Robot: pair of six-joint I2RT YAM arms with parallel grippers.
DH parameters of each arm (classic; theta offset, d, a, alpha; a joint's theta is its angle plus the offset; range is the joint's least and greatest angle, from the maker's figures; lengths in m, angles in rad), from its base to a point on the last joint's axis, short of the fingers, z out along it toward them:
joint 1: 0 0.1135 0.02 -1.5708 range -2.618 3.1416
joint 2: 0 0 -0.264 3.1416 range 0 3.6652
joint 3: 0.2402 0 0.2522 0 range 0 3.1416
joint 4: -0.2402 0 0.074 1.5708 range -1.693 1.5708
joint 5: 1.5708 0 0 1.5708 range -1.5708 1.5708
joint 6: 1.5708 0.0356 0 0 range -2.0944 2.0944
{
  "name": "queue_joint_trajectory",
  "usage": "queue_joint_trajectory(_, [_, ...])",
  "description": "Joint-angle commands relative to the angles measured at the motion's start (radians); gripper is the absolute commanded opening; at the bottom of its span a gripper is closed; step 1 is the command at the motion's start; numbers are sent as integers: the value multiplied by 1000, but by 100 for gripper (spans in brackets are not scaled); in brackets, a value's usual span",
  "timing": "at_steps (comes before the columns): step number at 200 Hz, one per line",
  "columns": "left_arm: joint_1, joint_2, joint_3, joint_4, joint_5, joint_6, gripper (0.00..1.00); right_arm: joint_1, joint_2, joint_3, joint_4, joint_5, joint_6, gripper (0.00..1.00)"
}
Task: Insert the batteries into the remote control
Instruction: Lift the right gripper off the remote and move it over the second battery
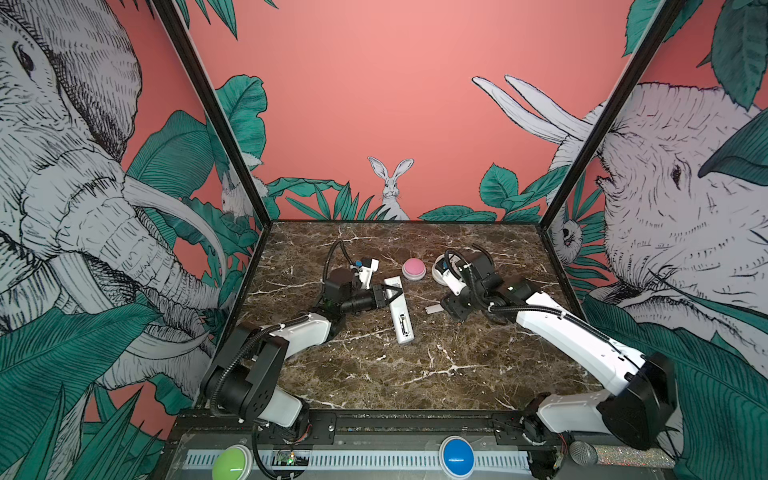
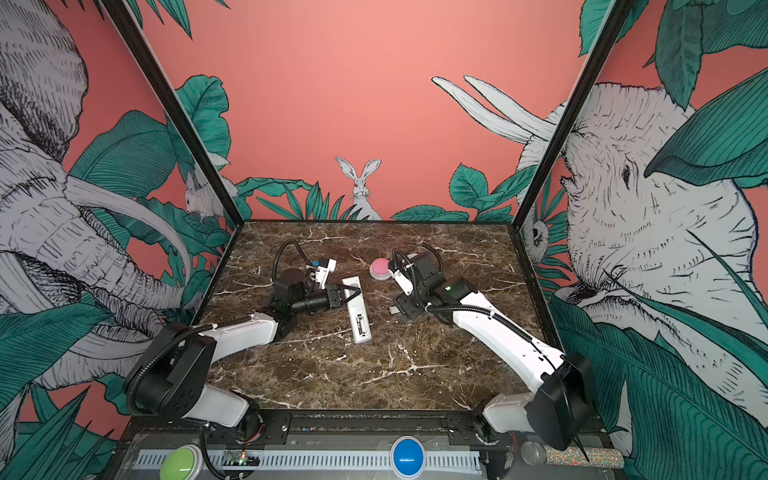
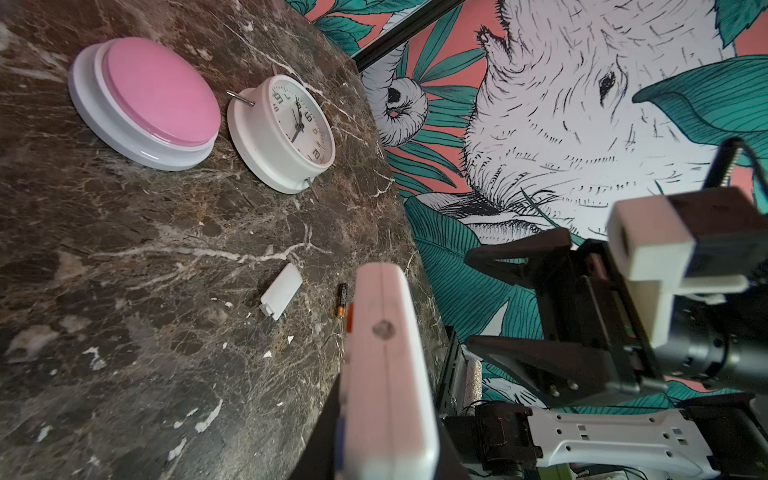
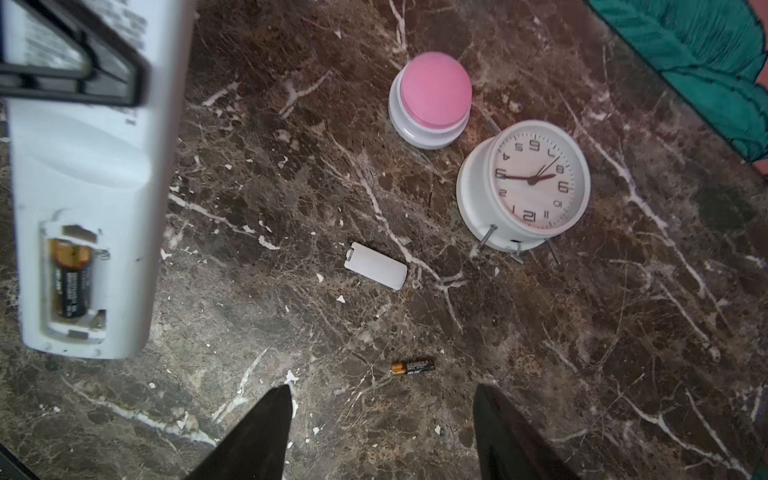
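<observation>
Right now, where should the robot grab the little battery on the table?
I'd pinch the loose battery at its middle, across its thin sides, coming straight down. It lies flat on the table, apart from the white cover, with bare marble either side for the open right end effector.

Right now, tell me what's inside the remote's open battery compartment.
In the recess of the remote control lies one black-and-gold battery, a bare spring contact beside it. Anything beneath that battery is covered.

Marble tabletop carries a pink dome button with a white round clock just beside it, a small white lid lying flat apart from both; green button, blue button and microphone sit along the front edge.
</observation>
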Motion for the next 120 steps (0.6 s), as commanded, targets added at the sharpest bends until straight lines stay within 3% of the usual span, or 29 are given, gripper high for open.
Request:
queue_joint_trajectory(1, [6,-23,38,17,14,7,0,-26,54,11,-26,-55,53,70])
queue_joint_trajectory(120, [10,-27,40,6,10,9,0,-151,278,34,-28,-169,143,72])
